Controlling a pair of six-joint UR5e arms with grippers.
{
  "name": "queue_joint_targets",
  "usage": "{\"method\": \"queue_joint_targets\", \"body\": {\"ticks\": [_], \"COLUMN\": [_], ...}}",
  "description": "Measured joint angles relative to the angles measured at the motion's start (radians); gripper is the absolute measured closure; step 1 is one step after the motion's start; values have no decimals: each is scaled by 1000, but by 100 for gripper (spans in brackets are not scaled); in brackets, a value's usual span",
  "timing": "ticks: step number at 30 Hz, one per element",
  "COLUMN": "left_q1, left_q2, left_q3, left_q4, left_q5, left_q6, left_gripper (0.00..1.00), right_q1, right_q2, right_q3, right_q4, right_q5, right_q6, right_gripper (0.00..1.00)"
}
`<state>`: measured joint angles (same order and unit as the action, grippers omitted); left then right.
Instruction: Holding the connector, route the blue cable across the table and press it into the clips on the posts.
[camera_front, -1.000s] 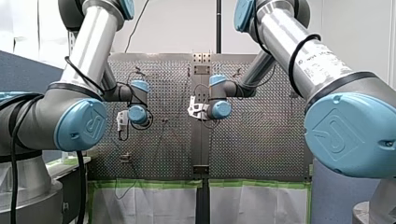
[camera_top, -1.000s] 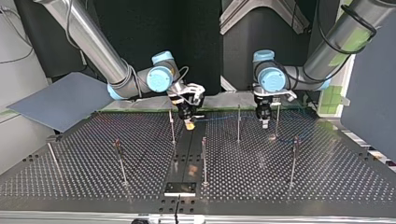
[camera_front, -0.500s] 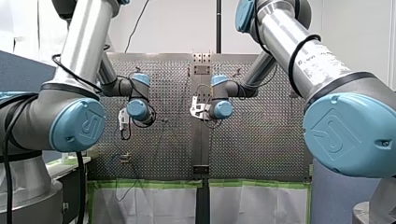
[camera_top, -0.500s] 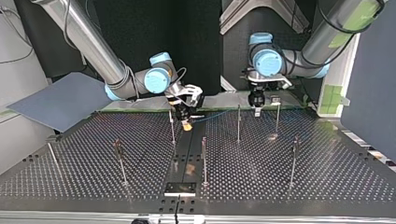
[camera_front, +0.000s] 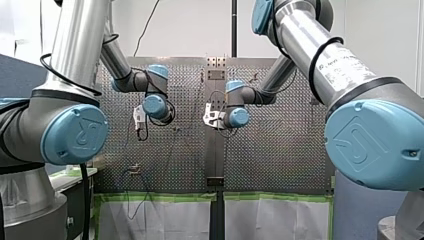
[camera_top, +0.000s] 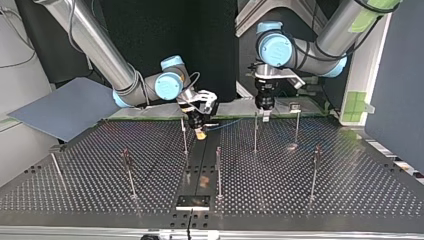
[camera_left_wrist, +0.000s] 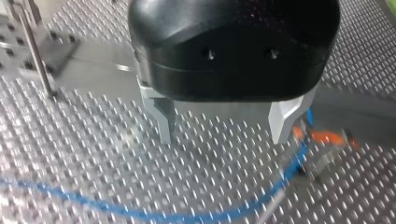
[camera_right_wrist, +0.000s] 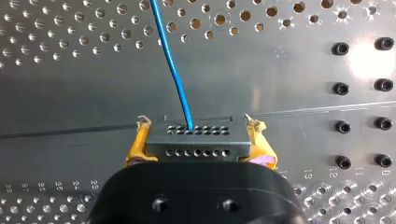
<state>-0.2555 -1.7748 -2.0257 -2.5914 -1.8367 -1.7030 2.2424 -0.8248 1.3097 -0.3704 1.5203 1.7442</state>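
My right end effector (camera_right_wrist: 198, 140) is pressed together on the connector (camera_right_wrist: 194, 140), a dark block with rows of small holes, pinched on both sides between its yellow pads (camera_right_wrist: 135, 149). The blue cable (camera_right_wrist: 173, 65) comes out of the connector's hole-lined face and runs straight away from the end effector over the perforated worktop (camera_right_wrist: 70, 93). In the top view this end effector (camera_top: 200, 131) hangs low over the far middle of the worktop (camera_top: 100, 190), just beside a thin post (camera_top: 184, 135), and the blue cable (camera_top: 225, 123) leads from it toward the view's right. My left end effector (camera_left_wrist: 224, 126) is spread, its two metal fingers (camera_left_wrist: 163, 116) well apart with nothing between them. Under them the blue cable (camera_left_wrist: 140, 213) sweeps across the worktop (camera_left_wrist: 93, 149) and bends up beside one finger toward a blurred orange piece (camera_left_wrist: 327, 137); whether it sits in a clip there I cannot tell. In the top view the left end effector (camera_top: 263, 114) hovers above the far edge of the worktop, near the tops of two more posts (camera_top: 256, 132). In the front view the left end effector (camera_front: 140, 117) and the right end effector (camera_front: 210, 116) stand apart over the worktop.
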Motion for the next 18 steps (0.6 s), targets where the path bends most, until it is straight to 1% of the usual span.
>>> {"method": "queue_joint_targets", "body": {"ticks": [3, 6, 11, 18], "left_q1": [-25, -44, -53, -59], "left_q2": [19, 20, -14, -75], "left_q3": [-2, -4, 1, 32], "left_q4": [-11, -12, 17, 62], "left_q5": [3, 2, -3, 5], "left_q6": [11, 17, 21, 30], "left_gripper": [0, 0, 0, 0], "right_q1": [0, 0, 0, 0], "right_q2": [0, 0, 0, 0], "right_q3": [0, 0, 0, 0], "right_q4": [0, 1, 1, 0], "right_q5": [0, 0, 0, 0], "right_q6": [1, 2, 3, 3], "right_gripper": [100, 100, 100, 100]}}
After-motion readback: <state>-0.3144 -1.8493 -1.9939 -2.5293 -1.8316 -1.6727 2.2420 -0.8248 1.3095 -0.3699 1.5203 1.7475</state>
